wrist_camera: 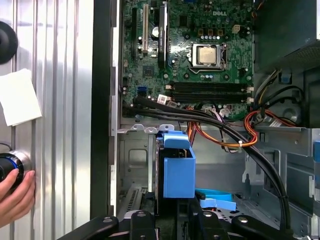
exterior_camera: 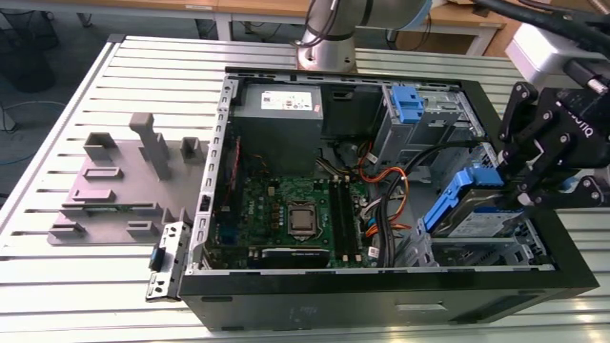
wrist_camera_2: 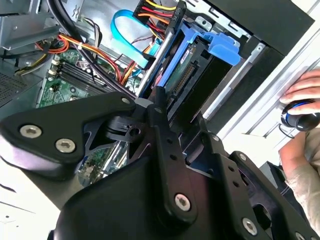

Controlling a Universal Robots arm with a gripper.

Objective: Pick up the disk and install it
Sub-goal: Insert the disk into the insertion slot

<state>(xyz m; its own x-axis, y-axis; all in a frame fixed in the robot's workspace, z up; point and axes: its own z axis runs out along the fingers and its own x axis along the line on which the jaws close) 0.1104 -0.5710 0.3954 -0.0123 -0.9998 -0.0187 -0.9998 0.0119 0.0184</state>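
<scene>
Ribbed silver metal table for a bench, with a black desktop computer case lying open on it, so you look down onto the green motherboard. A grey plastic fixture block sits on the exterior view's left, well apart from the action. A person's hand rests on some small round device on the table just outside the case.

The flat silver-grey rectangular disk, with its white-and-blue label and blue plastic rails, is at the near corner of the case on the exterior view's right. It's tilted on a slant over the grey metal drive bay, not lying flat in it. The black linkage claw is clamped on the disk; in the first wrist view the blue carrier stands right between its fingers.

Handling-wise, I'd treat this thing as dense for its size, totally stiff, and not a fan of knocks. The metal shell looks smooth, so probably slippery. I'd grab it across the long edges on the blue rails, which likely give a little. I'd stay off the label face and the connector end. The bundle of orange and black cables runs just beside it, so snagging looks like a real risk.
</scene>
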